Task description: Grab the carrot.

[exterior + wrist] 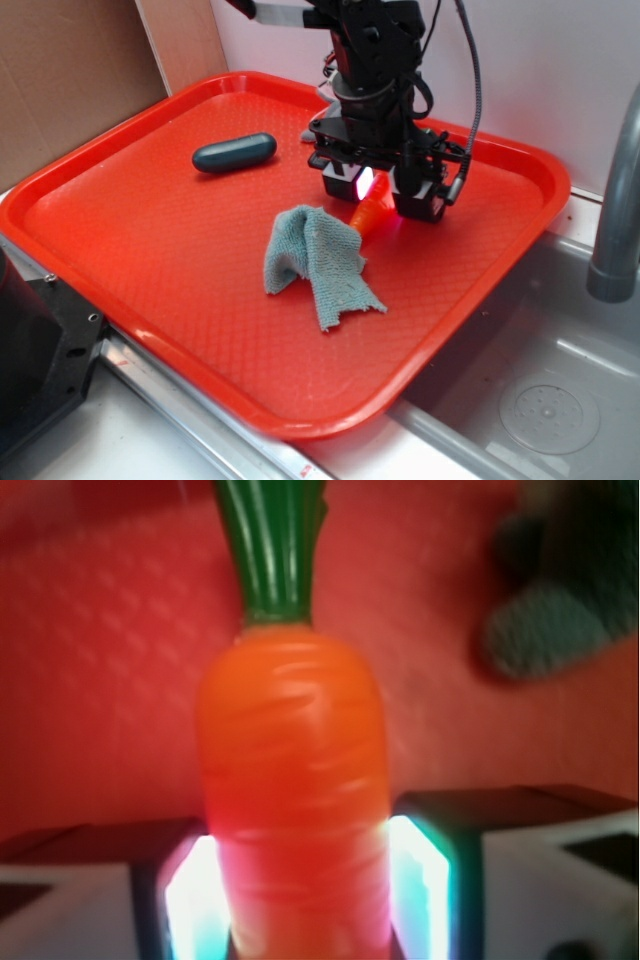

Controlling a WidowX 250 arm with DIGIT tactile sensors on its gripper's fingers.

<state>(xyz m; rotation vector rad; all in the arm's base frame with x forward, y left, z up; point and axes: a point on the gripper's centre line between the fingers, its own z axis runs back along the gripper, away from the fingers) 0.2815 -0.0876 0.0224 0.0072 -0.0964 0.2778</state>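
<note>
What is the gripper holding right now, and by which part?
The gripper is closed on the carrot, its pads pressing both sides of the orange body's thicker part; the green top sticks out free.

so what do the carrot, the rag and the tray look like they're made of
Carrot: likely glossy plastic or rubber, sheen on its ridged skin. Rag: soft fuzzy cloth, crumpled in folds with a frayed edge. Tray: probably hard moulded plastic, textured floor and smooth raised rim.
</note>
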